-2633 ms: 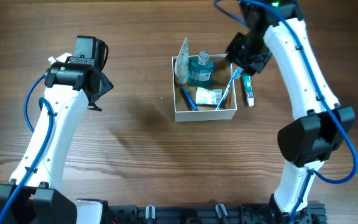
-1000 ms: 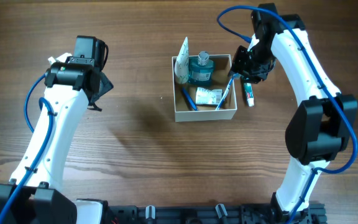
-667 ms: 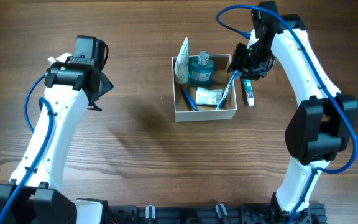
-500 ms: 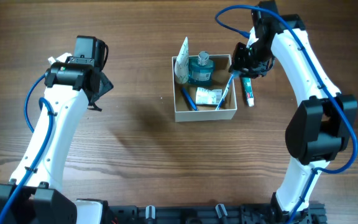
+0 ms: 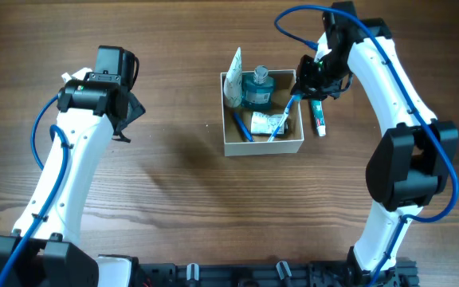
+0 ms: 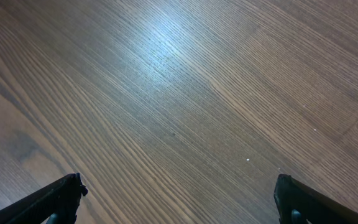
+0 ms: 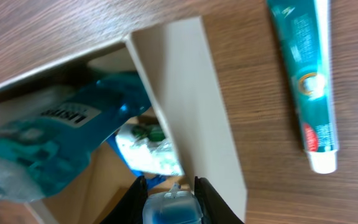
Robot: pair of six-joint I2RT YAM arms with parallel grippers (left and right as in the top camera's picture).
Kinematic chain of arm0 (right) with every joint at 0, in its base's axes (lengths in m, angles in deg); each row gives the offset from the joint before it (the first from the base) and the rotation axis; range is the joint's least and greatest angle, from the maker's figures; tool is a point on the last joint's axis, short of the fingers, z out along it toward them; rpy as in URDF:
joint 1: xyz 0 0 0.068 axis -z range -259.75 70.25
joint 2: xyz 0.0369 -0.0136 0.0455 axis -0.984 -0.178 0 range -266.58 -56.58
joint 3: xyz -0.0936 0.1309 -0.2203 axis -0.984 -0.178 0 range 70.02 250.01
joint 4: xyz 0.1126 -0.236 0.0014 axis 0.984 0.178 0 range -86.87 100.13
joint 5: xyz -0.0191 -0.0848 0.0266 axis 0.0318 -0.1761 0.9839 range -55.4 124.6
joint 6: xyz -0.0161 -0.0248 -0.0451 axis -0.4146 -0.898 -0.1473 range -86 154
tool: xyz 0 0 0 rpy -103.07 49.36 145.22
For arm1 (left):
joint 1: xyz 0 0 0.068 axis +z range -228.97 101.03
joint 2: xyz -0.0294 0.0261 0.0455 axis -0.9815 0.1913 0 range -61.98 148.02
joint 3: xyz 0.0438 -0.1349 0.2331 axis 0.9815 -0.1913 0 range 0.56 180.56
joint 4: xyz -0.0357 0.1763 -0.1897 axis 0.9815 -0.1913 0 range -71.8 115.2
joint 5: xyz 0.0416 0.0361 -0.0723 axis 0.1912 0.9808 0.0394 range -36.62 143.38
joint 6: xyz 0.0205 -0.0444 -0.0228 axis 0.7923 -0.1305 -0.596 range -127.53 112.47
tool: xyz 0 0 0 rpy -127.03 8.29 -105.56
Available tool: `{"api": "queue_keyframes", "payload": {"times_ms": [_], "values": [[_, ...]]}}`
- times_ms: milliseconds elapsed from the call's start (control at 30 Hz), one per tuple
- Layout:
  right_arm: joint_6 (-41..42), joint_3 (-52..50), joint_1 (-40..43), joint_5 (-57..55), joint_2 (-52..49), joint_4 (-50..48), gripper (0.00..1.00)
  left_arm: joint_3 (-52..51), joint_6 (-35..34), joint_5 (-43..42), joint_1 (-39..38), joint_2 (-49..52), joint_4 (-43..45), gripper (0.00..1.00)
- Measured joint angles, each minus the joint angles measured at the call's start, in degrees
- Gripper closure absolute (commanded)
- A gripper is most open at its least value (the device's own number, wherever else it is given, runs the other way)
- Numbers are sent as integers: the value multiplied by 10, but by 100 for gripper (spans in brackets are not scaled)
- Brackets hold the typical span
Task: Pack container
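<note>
Mostly, we have the container [image 5: 263,147] mid-table packed: bottle [image 5: 256,89], packet [image 5: 268,122], pen [image 5: 241,126]. Our right gripper [image 5: 307,78] pinches a toothbrush [image 5: 292,108] at its rim; toothpaste [image 5: 318,116] lies outside. Our left gripper [image 6: 179,208] hangs spread.

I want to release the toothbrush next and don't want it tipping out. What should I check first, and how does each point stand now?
1. Right gripper shut on the toothbrush: ok.
2. Toothbrush's lower end inside the container: ok.
3. Toothbrush's upper end clear of the container's right wall: cannot tell.
4. Left gripper open and away from the container: ok.
5. Toothpaste packed: not ok, it lies on the table outside the right wall.
</note>
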Motion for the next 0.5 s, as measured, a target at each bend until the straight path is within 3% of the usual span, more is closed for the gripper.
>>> {"api": "queue_keyframes", "payload": {"times_ms": [133,500], "values": [[-4,0,0,23,0,3,87,0,0,0,0,0,0,0],[-37,4,-1,36,0,5,59,0,0,0,0,0,0,0]]}}
